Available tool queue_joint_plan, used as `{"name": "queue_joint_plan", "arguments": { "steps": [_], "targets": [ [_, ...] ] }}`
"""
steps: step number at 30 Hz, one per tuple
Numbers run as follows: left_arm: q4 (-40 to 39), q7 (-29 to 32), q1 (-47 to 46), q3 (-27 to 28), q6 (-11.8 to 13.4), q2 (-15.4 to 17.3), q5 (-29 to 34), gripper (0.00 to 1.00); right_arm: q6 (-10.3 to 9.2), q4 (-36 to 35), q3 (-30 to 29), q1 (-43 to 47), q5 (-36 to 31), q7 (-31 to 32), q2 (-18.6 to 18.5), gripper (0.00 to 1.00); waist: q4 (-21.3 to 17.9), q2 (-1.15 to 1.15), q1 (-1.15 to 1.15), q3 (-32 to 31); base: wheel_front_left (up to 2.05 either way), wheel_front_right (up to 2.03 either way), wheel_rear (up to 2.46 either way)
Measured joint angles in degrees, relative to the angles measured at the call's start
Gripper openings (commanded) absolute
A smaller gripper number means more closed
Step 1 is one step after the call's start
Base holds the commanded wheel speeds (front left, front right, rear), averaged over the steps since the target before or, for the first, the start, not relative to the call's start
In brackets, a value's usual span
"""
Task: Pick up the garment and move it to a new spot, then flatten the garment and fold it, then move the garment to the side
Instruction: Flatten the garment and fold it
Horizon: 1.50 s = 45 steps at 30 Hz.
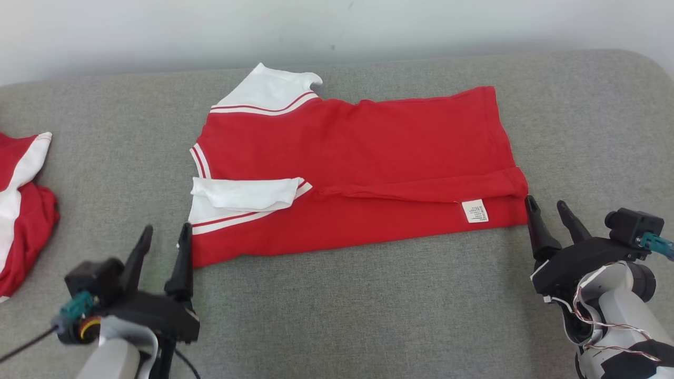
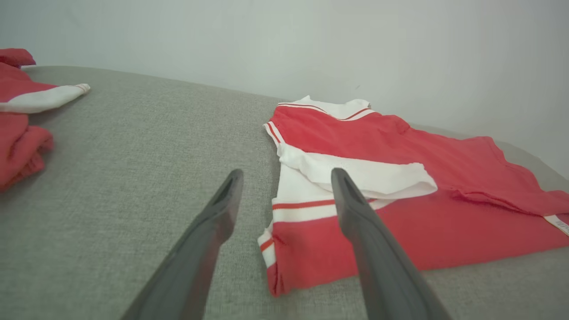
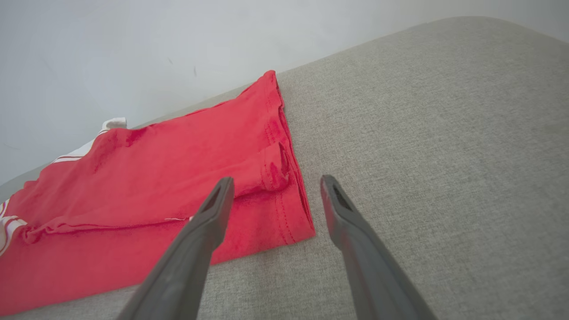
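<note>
1. On the grey woven-fabric surface (image 1: pixel 368 316), a red short-sleeved garment with white striped sleeves (image 1: pixel 358 173) lies folded lengthwise.
2. Left gripper (image 1: pixel 164 230) and right gripper (image 1: pixel 545 201), fingers apart and empty, flank its 2 near corners.

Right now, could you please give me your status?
Left pincer open, at sleeve-end corner. Right pincer open, at hem corner. Red garment folded lengthwise, flat. Second red garment far left, not in the way.

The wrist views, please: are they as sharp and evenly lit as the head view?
Head view: soft, even light, no glare, shirt sharp. Left wrist view: the fingers look soft and oversized up close, shirt clear. Right wrist view: same for its fingers; hem stitching crisp.
</note>
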Motion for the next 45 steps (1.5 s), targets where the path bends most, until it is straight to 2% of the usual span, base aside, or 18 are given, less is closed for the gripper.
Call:
{"name": "queue_joint_plan", "arguments": {
  "steps": [9,20,21,22,23,27,34,41,45],
  "targets": [
    [2.7,0.0,2.0,-0.5,-0.9,-1.7,1.4,1.00,0.00,3.8,2.7,-2.1,-3.0,-3.1,0.2,1.00,-0.2,0.00,0.00,1.7,0.00,0.00,0.00],
    [10.7,-0.1,-1.5,-2.3,-1.5,-3.0,2.4,1.00,0.00,13.6,5.3,-7.5,-6.6,-5.7,1.0,0.99,-0.2,0.00,0.00,4.1,0.00,0.00,0.00],
    [11.4,-0.1,-1.9,-2.4,-1.5,-3.2,2.4,0.95,0.00,14.5,5.4,-8.0,-6.6,-6.1,1.0,0.39,-0.1,0.00,0.00,4.2,0.00,0.00,0.00],
    [12.0,-0.2,-2.3,-2.3,-1.6,-3.4,2.4,0.49,0.00,15.1,5.5,-8.5,-6.6,-6.3,1.2,0.00,-0.1,0.00,0.00,4.3,0.00,0.00,0.00],
    [12.6,-0.2,-2.7,-2.2,-1.6,-3.5,2.2,0.00,0.00,15.8,5.7,-8.9,-6.6,-6.6,1.3,0.00,0.0,0.00,0.00,4.3,0.00,0.00,0.00],
    [13.9,-0.2,-3.7,-1.7,-2.0,-4.0,2.2,0.00,0.00,17.5,6.8,-9.9,-5.9,-7.7,2.1,0.00,0.0,0.00,0.00,4.0,0.00,0.00,0.00],
    [10.7,0.0,-1.8,0.5,-2.5,-4.9,2.5,0.00,0.00,17.6,7.7,-8.7,-3.4,-9.7,2.0,0.00,0.1,0.00,0.00,2.1,0.00,0.00,0.00],
    [3.4,0.0,5.9,3.5,-2.5,-5.9,3.1,0.00,0.00,13.0,8.1,-2.1,0.1,-10.9,0.7,0.00,0.2,0.00,0.00,-1.2,0.00,0.00,0.00],
    [-1.0,0.0,11.2,5.5,-1.4,-6.6,3.1,0.00,0.00,9.4,7.9,2.2,1.1,-11.1,0.1,0.00,0.1,0.00,0.00,-2.8,0.00,0.00,0.00]
  ]
}}
